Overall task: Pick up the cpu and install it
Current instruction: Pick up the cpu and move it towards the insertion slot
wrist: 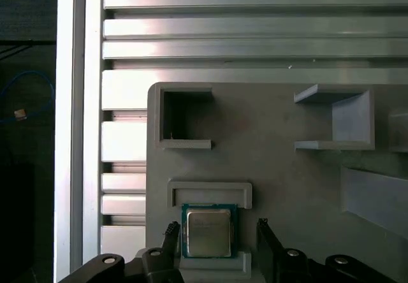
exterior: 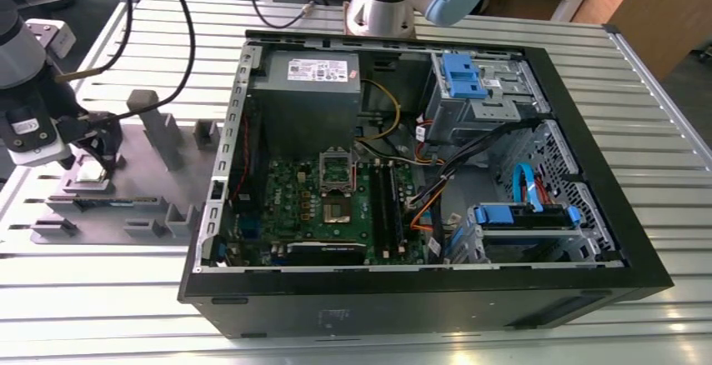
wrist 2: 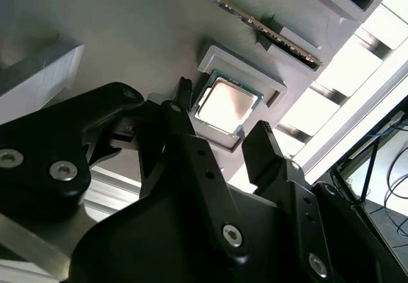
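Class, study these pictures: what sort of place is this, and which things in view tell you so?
Probably a robotics lab bench set up for computer assembly: a slotted aluminium table, an open PC case with its motherboard exposed, and a robot arm over a grey fixture plate holding the cpu.

light: bright, seemingly overhead | glare: table point(exterior: 668, 173) slats, cpu point(wrist 2: 223, 104) top | shadow: PC case point(exterior: 389, 302) interior dim

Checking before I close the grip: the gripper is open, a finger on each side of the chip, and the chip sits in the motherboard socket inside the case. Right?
Not quite. The chip lies in a grey holder on the tray outside the case, as the first wrist view shows. The gripper is open, a finger on each side of it.
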Available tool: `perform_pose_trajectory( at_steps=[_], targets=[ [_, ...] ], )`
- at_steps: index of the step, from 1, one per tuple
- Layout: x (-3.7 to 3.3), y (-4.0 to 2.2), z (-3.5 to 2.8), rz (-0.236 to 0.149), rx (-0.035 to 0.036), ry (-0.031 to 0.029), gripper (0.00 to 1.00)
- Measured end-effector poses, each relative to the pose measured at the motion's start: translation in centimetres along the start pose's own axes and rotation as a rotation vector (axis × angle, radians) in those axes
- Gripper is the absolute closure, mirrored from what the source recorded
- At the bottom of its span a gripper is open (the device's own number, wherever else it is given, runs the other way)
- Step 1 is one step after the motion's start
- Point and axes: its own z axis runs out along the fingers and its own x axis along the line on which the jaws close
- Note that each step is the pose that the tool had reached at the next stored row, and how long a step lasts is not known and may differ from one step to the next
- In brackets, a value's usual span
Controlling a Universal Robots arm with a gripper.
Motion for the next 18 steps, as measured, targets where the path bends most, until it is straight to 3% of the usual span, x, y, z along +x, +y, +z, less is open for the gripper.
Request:
perform_pose_trajectory(
  at_steps=[10, 18],
  targets=[
    [0.03, -0.03, 0.9, -0.014, 0.0004, 0.0005, 0.41],
    [0.31, -0.04, 1.16, -0.024, 0.0008, 0.0009, 0.41]
  ],
)
